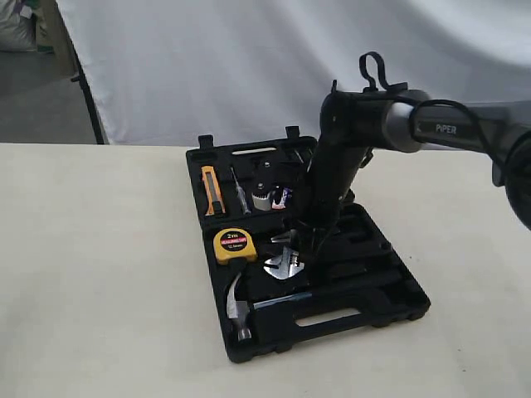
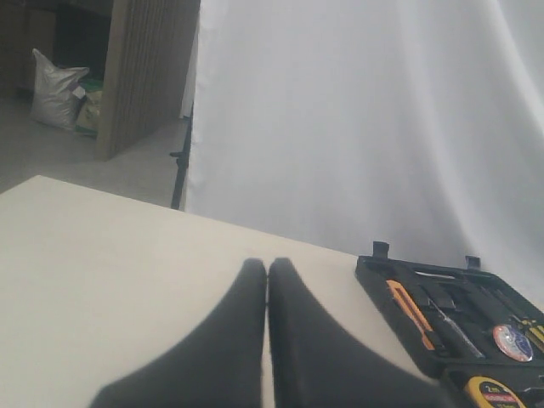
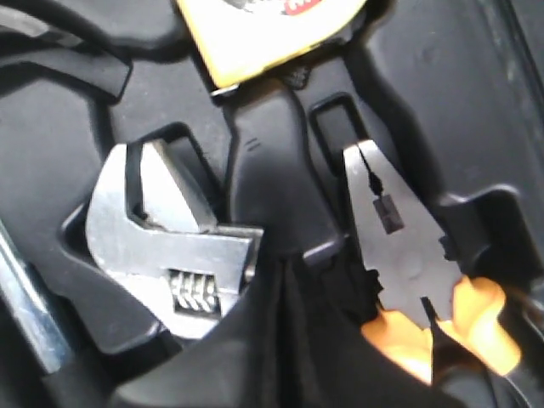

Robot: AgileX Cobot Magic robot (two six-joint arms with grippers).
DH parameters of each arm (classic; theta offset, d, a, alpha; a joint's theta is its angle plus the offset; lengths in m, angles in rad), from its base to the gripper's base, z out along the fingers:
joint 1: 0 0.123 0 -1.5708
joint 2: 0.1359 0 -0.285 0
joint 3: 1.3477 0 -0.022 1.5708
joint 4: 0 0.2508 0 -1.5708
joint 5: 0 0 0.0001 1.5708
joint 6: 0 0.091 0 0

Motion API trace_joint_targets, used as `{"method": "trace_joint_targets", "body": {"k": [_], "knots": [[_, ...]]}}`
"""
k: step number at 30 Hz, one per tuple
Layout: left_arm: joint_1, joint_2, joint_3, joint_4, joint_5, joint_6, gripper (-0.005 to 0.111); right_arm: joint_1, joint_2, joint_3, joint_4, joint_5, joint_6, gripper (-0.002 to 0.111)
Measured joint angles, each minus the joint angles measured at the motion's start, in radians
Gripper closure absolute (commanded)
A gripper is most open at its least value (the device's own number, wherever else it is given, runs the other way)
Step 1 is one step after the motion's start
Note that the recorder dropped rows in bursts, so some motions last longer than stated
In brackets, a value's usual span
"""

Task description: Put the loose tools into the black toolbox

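The black toolbox [image 1: 397,308] lies open on the table. The steel claw hammer [image 1: 240,308] rests in its front recess. The silver adjustable wrench [image 1: 284,267] lies in the middle, and its head [image 3: 170,246] shows on the left of the right wrist view. The small tape roll [image 1: 282,197] sits in the back half and also shows in the left wrist view [image 2: 512,342]. My right gripper [image 1: 300,245] reaches down into the case. Up close, this gripper [image 3: 285,265] is shut and empty, with its tips on the moulded ridge beside the wrench head. My left gripper [image 2: 267,265] is shut and empty above bare table, left of the case.
Orange-handled pliers [image 3: 404,255] lie just beside my right fingertips. The yellow tape measure [image 1: 235,245] sits in the case by the wrench. An orange utility knife [image 1: 213,191] and a screwdriver [image 1: 241,197] lie in the back half. A white curtain [image 1: 249,58] hangs behind the table.
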Motion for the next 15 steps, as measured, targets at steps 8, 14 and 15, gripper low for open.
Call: {"method": "trace_joint_targets", "body": {"k": [8, 14, 15], "knots": [[0.000, 0.000, 0.000, 0.000, 0.000, 0.000, 0.106, 0.028, -0.002, -0.002, -0.099, 0.005, 0.023, 0.108], [0.000, 0.000, 0.000, 0.000, 0.000, 0.000, 0.106, 0.028, -0.010, 0.008, -0.130, 0.016, 0.038, 0.108], [0.000, 0.000, 0.000, 0.000, 0.000, 0.000, 0.106, 0.031, -0.015, 0.011, -0.130, 0.018, 0.038, 0.108]]}}
